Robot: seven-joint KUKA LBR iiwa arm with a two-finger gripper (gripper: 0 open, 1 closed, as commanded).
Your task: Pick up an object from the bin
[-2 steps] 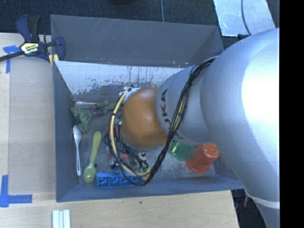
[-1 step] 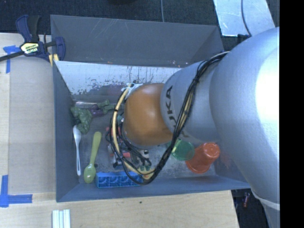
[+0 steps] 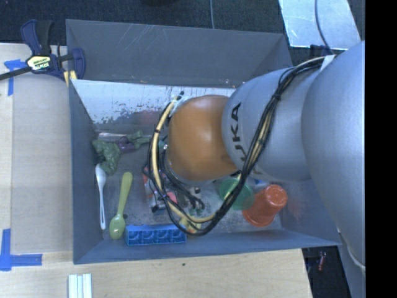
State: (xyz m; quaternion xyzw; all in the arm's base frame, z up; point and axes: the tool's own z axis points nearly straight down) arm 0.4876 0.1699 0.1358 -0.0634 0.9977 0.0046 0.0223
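The tool (image 3: 166,197) is held low mid-bin (image 3: 186,54), between a green spoon (image 3: 122,202) and an orange cup (image 3: 265,205); its opening cannot be told.

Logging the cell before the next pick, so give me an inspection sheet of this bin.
Surface: grey bin, far wall scuffed.
Job's things: green cup and orange cup beside the gripper.
Clutter: white spoon, green spoon, blue block, green toy at the picture's left.
Grippers: gripper low mid-bin, under the orange cover.
Cables: yellow and black cables looped round the orange cover.
Surroundings: dark surface behind the bin.
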